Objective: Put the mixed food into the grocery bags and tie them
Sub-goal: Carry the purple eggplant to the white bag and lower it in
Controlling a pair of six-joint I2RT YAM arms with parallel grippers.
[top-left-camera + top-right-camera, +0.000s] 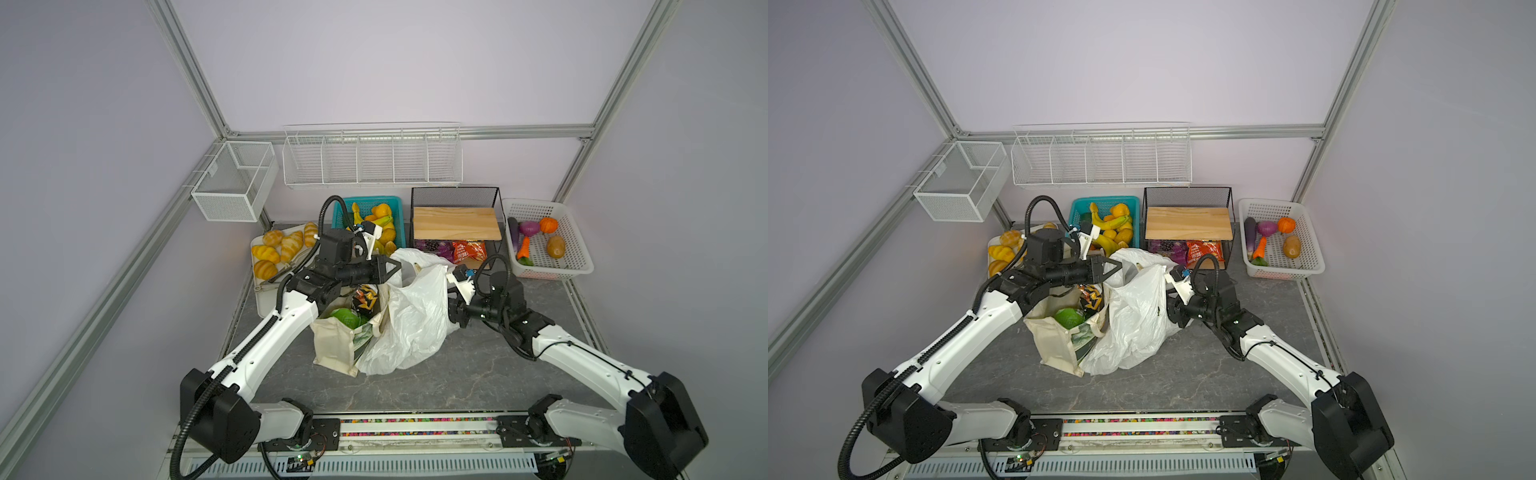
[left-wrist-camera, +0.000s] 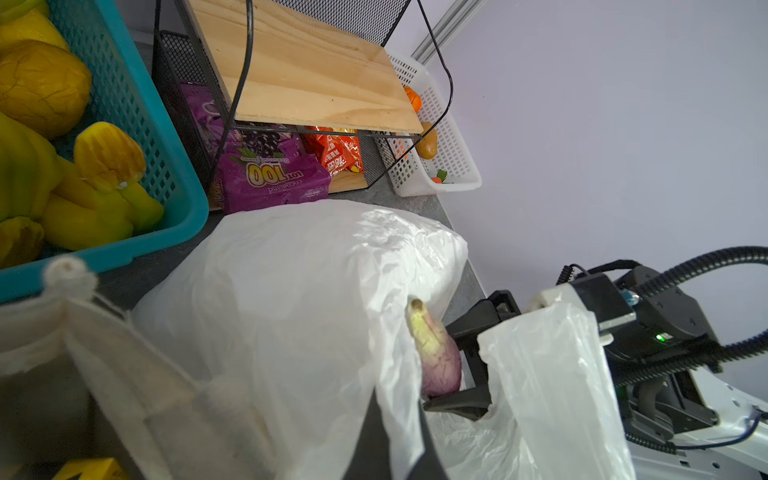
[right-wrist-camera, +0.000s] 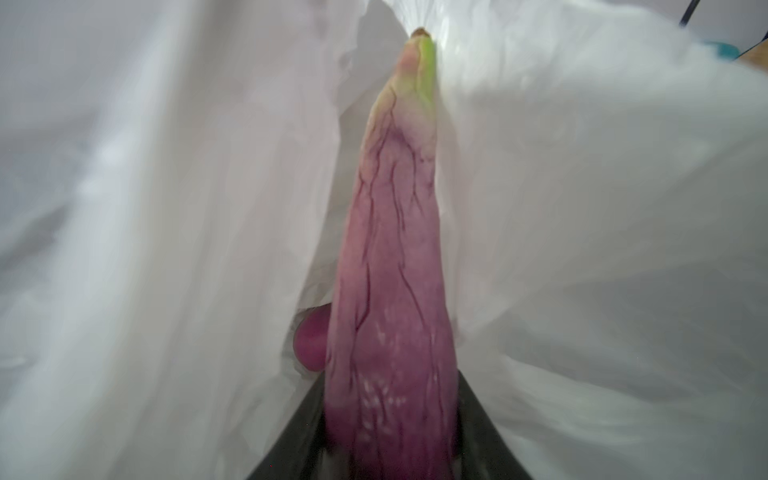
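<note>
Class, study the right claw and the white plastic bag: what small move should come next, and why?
Probably ease the right claw a little deeper into the plastic bag before letting go. It grips a purple vegetable whose tip sits only at the bag's mouth, between loose folds, while the shut left claw seems to pinch the rim up.

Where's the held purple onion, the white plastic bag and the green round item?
held purple onion (image 3: 395, 291): right wrist view, veined middle.
white plastic bag (image 1: 415, 324): in a top view, its crumpled side.
green round item (image 1: 345, 318): in a top view, its shiny top.
</note>
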